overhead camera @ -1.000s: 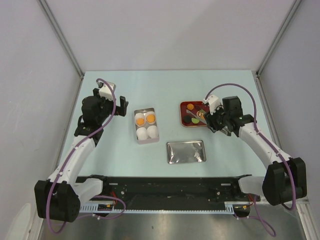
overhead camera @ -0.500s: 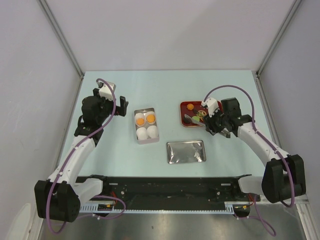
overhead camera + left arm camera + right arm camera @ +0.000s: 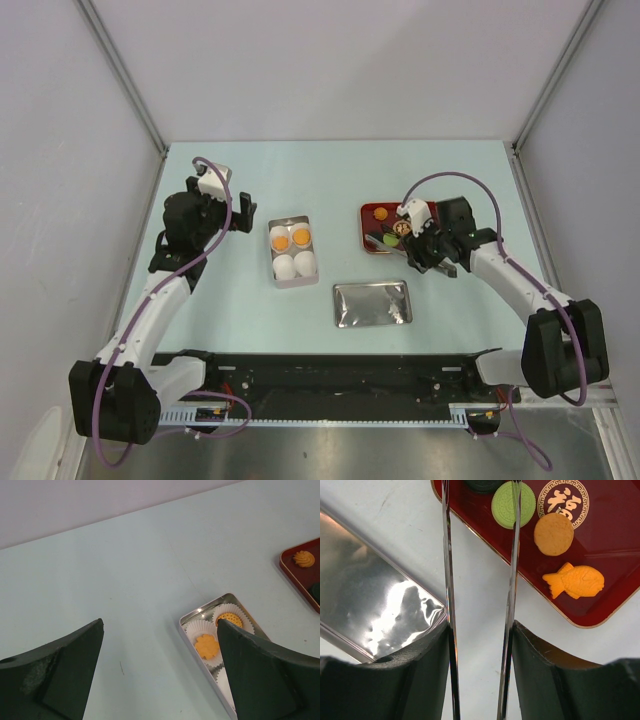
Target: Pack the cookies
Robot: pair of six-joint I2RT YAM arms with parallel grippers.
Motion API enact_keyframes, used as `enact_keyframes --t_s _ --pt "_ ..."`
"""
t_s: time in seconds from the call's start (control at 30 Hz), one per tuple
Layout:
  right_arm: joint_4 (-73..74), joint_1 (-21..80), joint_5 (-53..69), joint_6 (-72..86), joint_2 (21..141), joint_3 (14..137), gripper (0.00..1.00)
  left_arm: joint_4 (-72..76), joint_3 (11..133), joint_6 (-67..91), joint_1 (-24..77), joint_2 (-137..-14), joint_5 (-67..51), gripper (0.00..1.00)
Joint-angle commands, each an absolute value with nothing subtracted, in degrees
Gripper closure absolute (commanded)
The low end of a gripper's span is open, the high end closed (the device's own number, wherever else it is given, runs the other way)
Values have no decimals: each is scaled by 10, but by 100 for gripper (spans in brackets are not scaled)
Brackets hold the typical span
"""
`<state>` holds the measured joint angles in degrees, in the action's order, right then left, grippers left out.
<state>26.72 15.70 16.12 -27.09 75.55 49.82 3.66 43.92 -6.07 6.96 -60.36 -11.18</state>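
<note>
Right pincer [image 3: 481, 630] remains at the red tray [image 3: 620, 530], clamped on tongs [image 3: 512, 580] whose tips straddle a green cookie [image 3: 504, 505]. Left pincer [image 3: 159, 630] hangs wide open, empty. Score so far, I'd say: two cookies [image 3: 206, 646] sit in the tin's [image 3: 202, 609] far cups [image 3: 192, 628], two near cups bare (roughly halfway). Tray lies at 3 o'clock of the tin, lid [image 3: 372, 303] at 5. Pale green bench [image 3: 330, 180], plain white walls [image 3: 330, 60].
</note>
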Motion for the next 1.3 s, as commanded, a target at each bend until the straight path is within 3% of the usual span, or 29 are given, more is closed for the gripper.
enact_keyframes --t_s 0.0,1.03,1.27 --pt "254 164 163 -279 758 501 46 47 443 -65 72 -602 -126 0" --pt "221 201 127 -288 795 504 49 47 442 -67 72 -602 -125 0" --pt "221 203 127 -289 799 508 55 48 441 -67 72 -602 -125 0"
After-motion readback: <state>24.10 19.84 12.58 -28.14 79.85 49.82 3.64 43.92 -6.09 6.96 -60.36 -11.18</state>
